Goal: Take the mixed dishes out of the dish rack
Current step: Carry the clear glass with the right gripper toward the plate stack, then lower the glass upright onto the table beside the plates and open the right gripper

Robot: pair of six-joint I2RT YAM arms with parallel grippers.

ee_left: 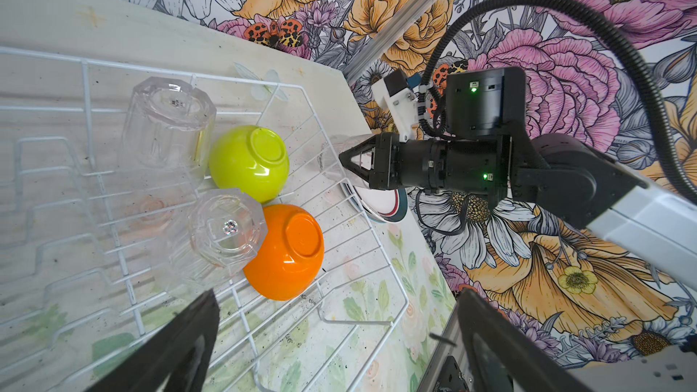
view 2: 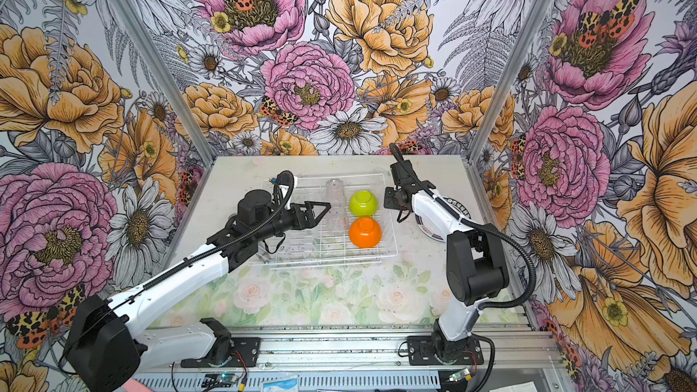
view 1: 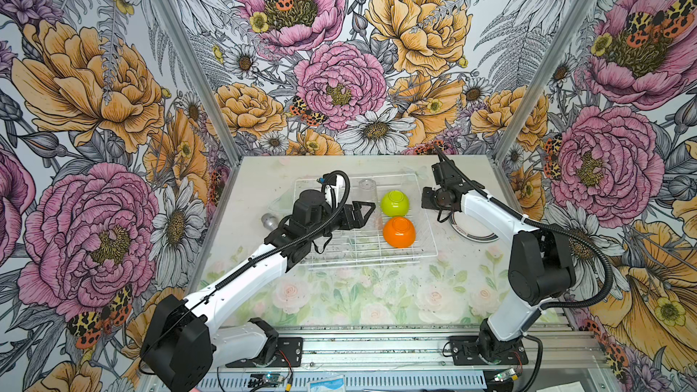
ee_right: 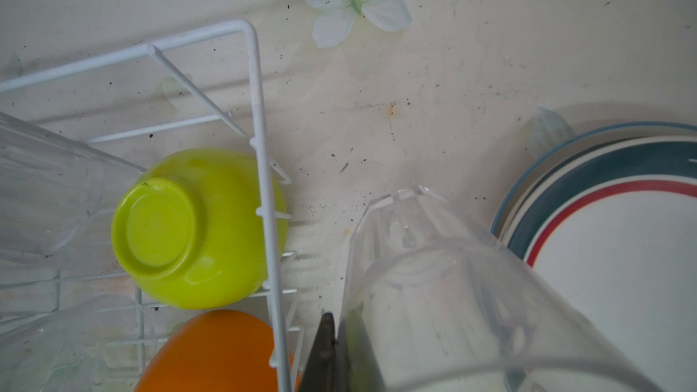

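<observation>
Because the left arm crosses the rack's (view 1: 426, 254) left half in both top views, slots there are partly hidden.

- Rack: mid-table (view 1: 339, 296).
- Orange bowl (view 1: 399, 232): upturned, near right of the rack.
- Near tumbler (ee_left: 226, 228): upside down, just beside the orange bowl.
- Left gripper (view 1: 365, 213): over the rack, aimed at that tumbler, fingers spread wide, holding nothing.
- Cylinder (view 1: 269, 221): left of the rack, half behind the left arm.
- Plates (view 1: 471, 233): stacked right of the rack, largely covered by the right arm.
- Green bowl (view 1: 394, 203): upturned, just behind the orange one.
- Right gripper (ee_left: 345, 160): outside the rack's right wall, pinched on the held tumbler (ee_right: 433, 296), tilted between wall and plates. Table contact unclear.
- Far tumbler (view 1: 367, 188): upside down, left of the green bowl.
</observation>
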